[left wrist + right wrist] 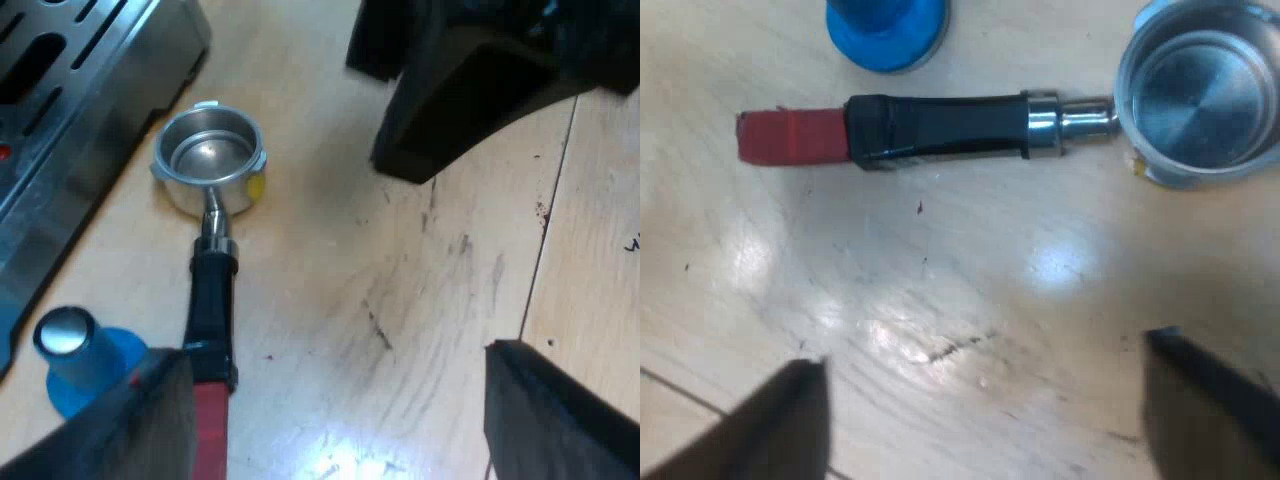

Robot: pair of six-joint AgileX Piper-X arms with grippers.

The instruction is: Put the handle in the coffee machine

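Wooden table (940,300) (scuffed) — holder (970,127), blue tamper (887,30), espresso machine (70,120) on it.

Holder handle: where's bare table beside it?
Bare wood runs along the handle on the side away from the blue tamper, below the open left gripper and right gripper. Crowded opposite: tamper beside the red end, machine near the basket.

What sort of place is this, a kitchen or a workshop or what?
Most likely a coffee-making station on a light wooden table: a loose metal holder with a red-ended handle, a blue tamper beside it, and a steel espresso machine nearby.
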